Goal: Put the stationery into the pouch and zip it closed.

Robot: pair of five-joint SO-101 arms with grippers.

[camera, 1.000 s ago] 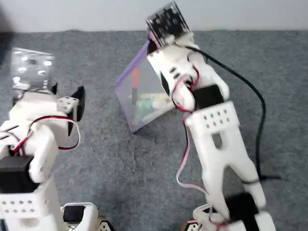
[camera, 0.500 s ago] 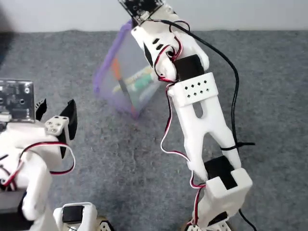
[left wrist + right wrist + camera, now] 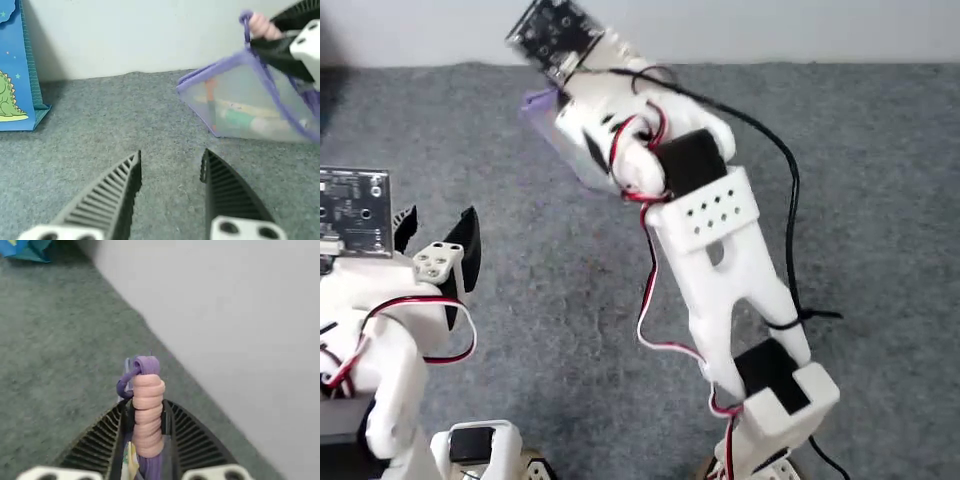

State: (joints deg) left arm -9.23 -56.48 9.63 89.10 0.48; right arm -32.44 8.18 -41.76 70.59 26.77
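A translucent pouch with purple trim hangs tilted just above the grey carpet, with an orange pen and a green item inside it. My right gripper is shut on the pouch's pink ribbed zipper pull, lifting it near the back wall. In the high view the right arm covers most of the pouch, leaving a purple corner visible. My left gripper stands open and empty, well above the carpet, some way short of the pouch. From above, the left gripper is at the left.
A blue dinosaur-print bag stands against the white wall at the far left. The wall is close behind the pouch. The right arm's black cable trails over the carpet on the right. Bare carpet lies between the arms.
The right arm has swung the hanging pouch leftward and toward the back wall. The left arm drew back toward the near left a second ago and has since held still.
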